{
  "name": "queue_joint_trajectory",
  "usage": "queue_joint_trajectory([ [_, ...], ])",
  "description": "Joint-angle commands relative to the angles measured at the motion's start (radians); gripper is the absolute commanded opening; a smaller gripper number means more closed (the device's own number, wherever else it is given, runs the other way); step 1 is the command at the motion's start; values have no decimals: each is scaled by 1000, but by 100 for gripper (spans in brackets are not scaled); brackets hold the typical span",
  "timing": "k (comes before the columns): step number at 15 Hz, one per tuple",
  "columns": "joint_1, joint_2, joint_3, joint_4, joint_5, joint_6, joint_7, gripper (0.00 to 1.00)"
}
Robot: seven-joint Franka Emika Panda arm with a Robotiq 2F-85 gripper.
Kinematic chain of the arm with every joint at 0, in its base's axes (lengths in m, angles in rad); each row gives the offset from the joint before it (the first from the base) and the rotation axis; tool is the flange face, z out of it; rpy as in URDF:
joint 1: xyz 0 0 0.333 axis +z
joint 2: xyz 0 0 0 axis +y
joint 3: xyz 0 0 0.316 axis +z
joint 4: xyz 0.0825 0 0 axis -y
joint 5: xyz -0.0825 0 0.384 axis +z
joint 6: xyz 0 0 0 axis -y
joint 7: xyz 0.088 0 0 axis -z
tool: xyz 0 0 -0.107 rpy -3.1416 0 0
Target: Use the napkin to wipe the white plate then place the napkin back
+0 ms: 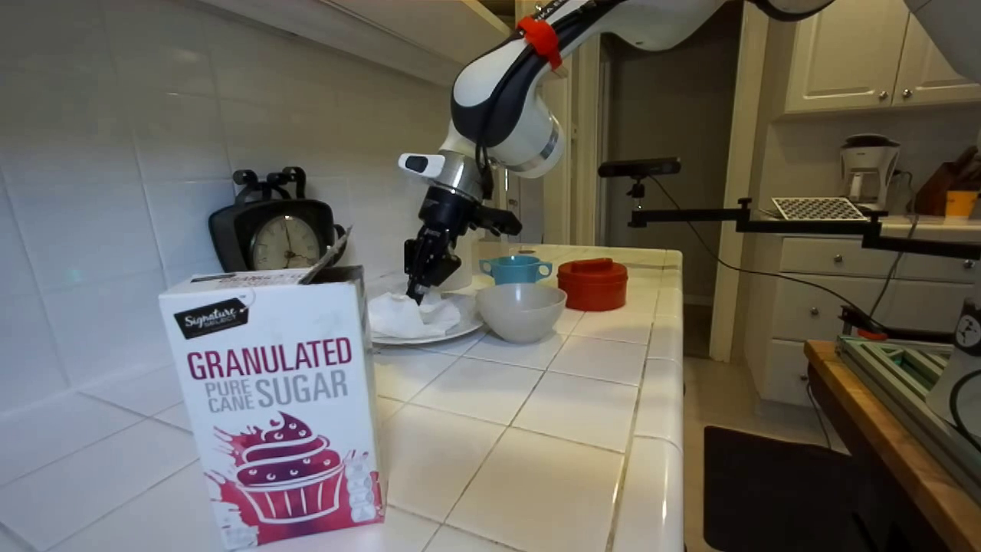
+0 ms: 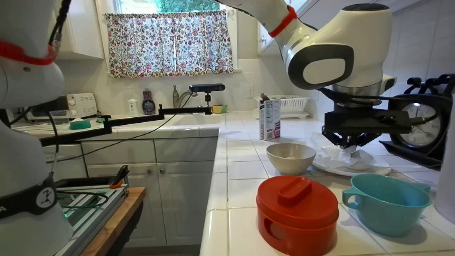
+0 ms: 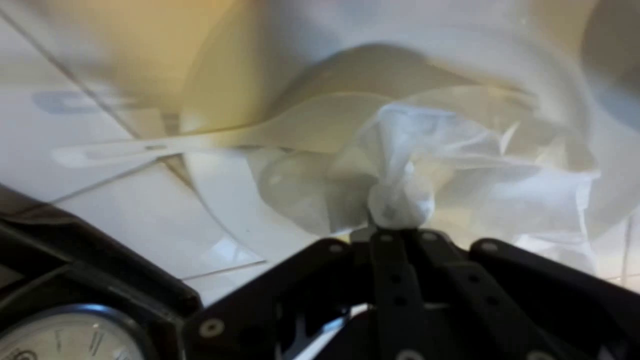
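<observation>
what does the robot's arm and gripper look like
The arm is mostly white and rounded, with dark panels, red bands, black cables, a silvery wrist collar and a round white emblem. The gripper is black, with jointed fingers and round bolts.

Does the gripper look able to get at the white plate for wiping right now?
Likely yes: the gripper holds the napkin right over the white plate, though the bowl beside it may crowd wiping on that side.

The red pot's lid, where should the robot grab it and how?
Probably by the raised bar on the red lid, coming from straight above and squeezing the bar's two long sides. The bar is narrow and stands up from the flat lid, so it should pinch well. The gripper holds the napkin now, though.
</observation>
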Motion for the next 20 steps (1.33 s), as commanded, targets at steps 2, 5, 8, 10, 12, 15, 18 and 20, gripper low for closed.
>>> queue_joint_trajectory([
  [2,-24,11,37,-14,-20,46,-47,0],
  [5,-42,3,58,-22,-26,-61,-73,0],
  [8,-69,-16,79,-16,9,-253,-121,0],
  [10,-58,-26,56,-2,13,-345,-119,0],
  [12,-35,-21,21,8,8,-291,-97,0],
  [15,-29,3,1,29,16,-173,-79,0],
  [18,-38,32,25,39,41,-39,-62,0],
  [20,-39,48,43,43,33,12,-38,0],
])
